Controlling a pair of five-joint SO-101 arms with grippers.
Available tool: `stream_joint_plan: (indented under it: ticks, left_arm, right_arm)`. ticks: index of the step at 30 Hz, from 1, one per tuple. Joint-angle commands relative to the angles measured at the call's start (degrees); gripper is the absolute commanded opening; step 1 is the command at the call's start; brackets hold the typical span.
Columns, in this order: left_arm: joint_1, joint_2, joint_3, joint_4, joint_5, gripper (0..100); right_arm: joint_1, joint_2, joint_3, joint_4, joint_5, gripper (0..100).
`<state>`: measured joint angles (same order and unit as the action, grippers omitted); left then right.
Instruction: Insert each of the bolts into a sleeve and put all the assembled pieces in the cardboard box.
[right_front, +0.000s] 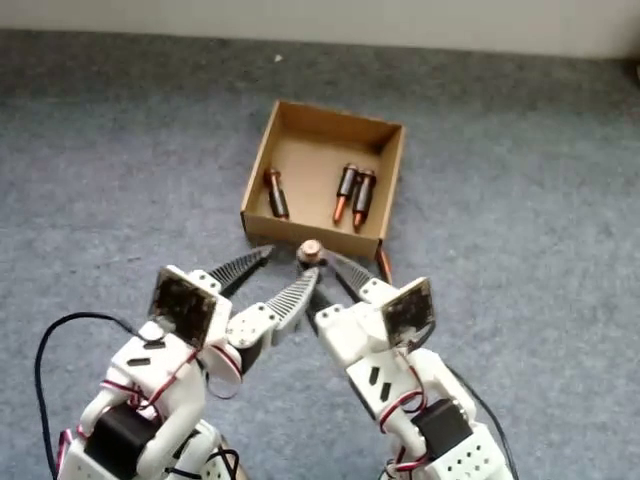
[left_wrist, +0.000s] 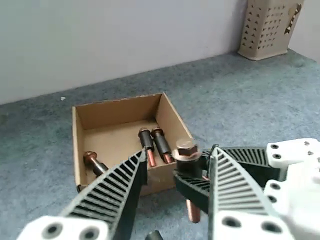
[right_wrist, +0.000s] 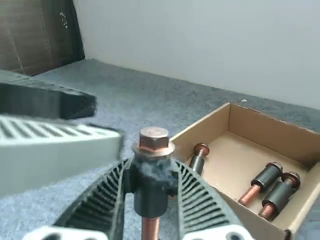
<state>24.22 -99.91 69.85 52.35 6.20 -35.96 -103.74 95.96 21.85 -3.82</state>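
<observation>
Grey carpet (right_front: 520, 200) covers the table. An open cardboard box (right_front: 335, 125) sits on it around the middle, toward the far edge. A copper bolt (right_front: 385, 265) lies on the carpet just beside the box's near right corner. A beige perforated bin (left_wrist: 267, 27) stands at the far edge by the wall.

Grey carpet (right_front: 520, 150) runs to a plain pale wall (left_wrist: 125, 35), where a beige perforated bin (left_wrist: 267, 27) stands

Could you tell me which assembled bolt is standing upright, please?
The assembled bolt gripped by the right end effector, outside the cardboard box; the other three lie flat inside.
</observation>
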Motion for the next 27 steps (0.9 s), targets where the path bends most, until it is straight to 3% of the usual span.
stream_joint_plan:
  ticks: [1,6,15,25,27]
  left_arm:
    - [-3.0,0.0,-3.6,-0.1,-3.0,21]
    - [-10.0,0.0,-0.6,-0.1,-6.1,15]
    - [-21.3,0.0,11.3,-0.1,-11.4,5]
    - [-22.3,0.0,22.6,-0.2,-11.9,5]
    - [-22.1,0.0,24.0,-0.1,-15.4,5]
  right_arm:
    - [8.4,-1.5,5.9,-1.2,-5.9,0.5]
    - [16.7,-1.4,5.9,-1.1,-6.5,0.5]
    - [17.0,-1.4,5.9,2.5,-6.6,0.5]
    - [16.9,-1.4,5.5,9.0,-6.6,0.5]
    - [16.9,-1.4,5.4,10.9,-6.6,0.5]
